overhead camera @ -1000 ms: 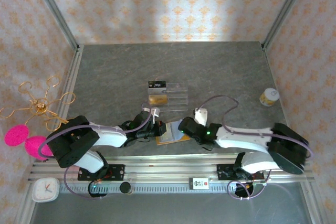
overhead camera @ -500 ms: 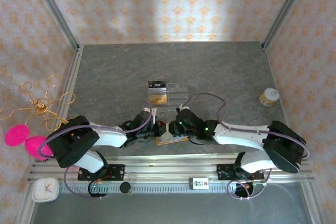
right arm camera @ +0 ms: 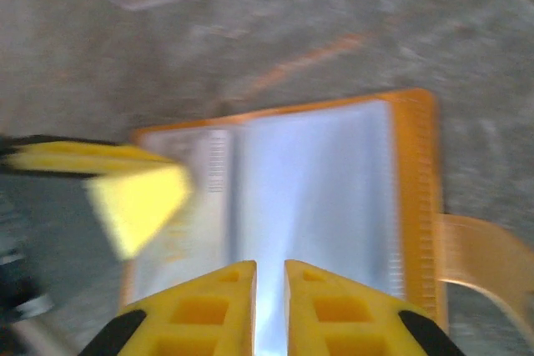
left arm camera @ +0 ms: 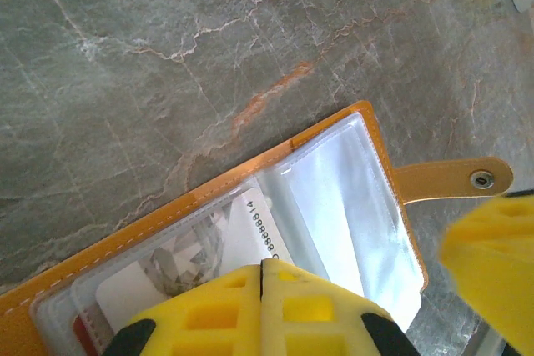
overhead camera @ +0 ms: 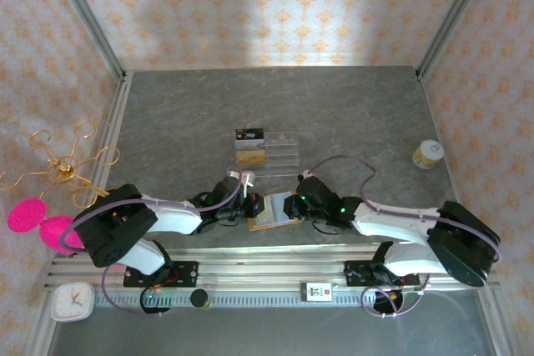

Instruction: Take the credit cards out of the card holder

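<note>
The orange card holder lies open near the table's front edge. Its clear sleeves face up and its tab points right. A white numbered credit card sits in a left sleeve, and a red card's corner shows lower left. My left gripper is shut, its tips pressed down on that left sleeve. My right gripper hovers over the right sleeve page. Its jaws are almost together with a thin gap, and a grip on the plastic cannot be made out. The left gripper's finger shows blurred beside it.
A clear acrylic stand holding a dark card stands just behind the holder. A small jar sits at the right edge. A gold wire rack, pink pads and a clock lie off the table's left side.
My right gripper swung left over the holder, then drew back to the right, its jaws narrowing. The left gripper stayed pressed on the holder.
</note>
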